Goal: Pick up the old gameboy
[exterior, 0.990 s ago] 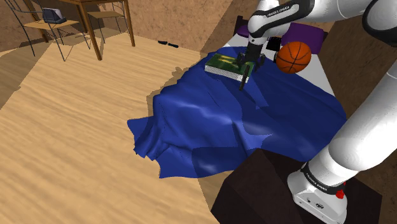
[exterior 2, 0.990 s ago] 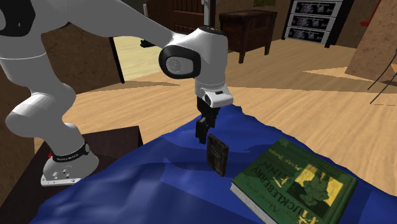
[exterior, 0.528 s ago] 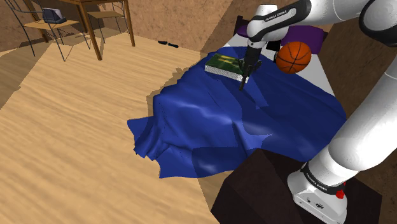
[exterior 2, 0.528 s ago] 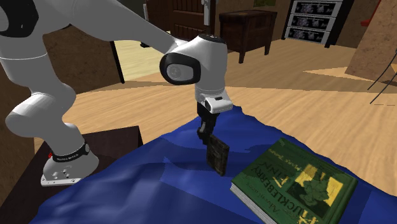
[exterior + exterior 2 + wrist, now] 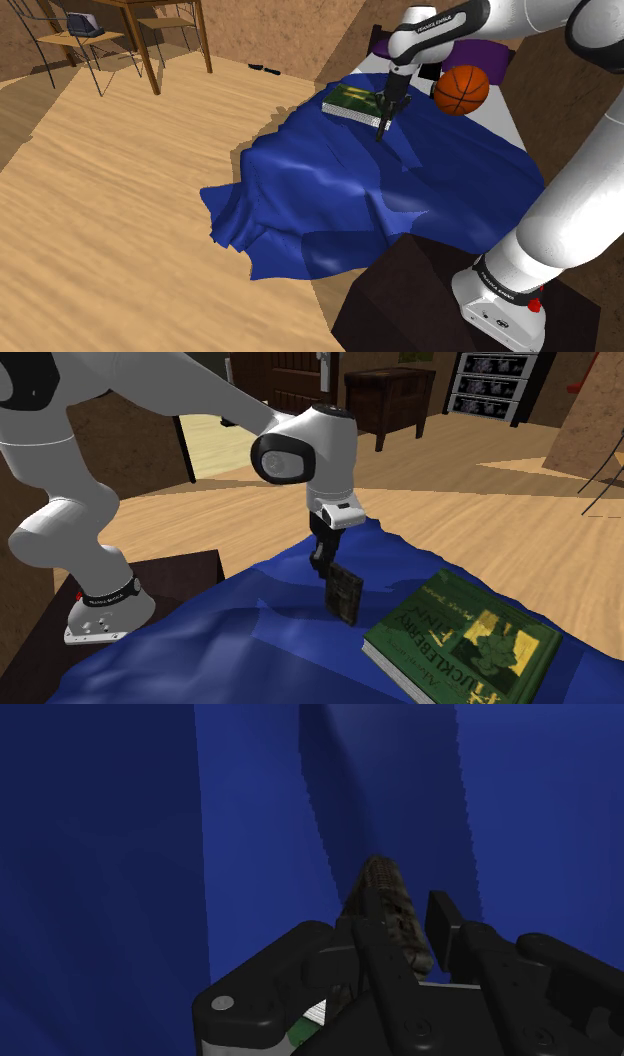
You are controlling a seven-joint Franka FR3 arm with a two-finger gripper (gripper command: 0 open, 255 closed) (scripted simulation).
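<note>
My end effector point(image 5: 324, 570) is open at the old gameboy point(image 5: 343, 595), which stands upright on the blue blanket point(image 5: 250, 642). Lifting has not begun; next, I'd get the gameboy between the fingers and close on it.

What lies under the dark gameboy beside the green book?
The blue blanket lies under the gameboy, which stands on edge by the open gripper. What the blanket covers there cannot be seen.

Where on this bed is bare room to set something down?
Free: the broad blue blanket between the green book and the dark stand. Crowded: the far end, with book, orange basketball, purple pillow and black gripper at dark gameboy.
</note>
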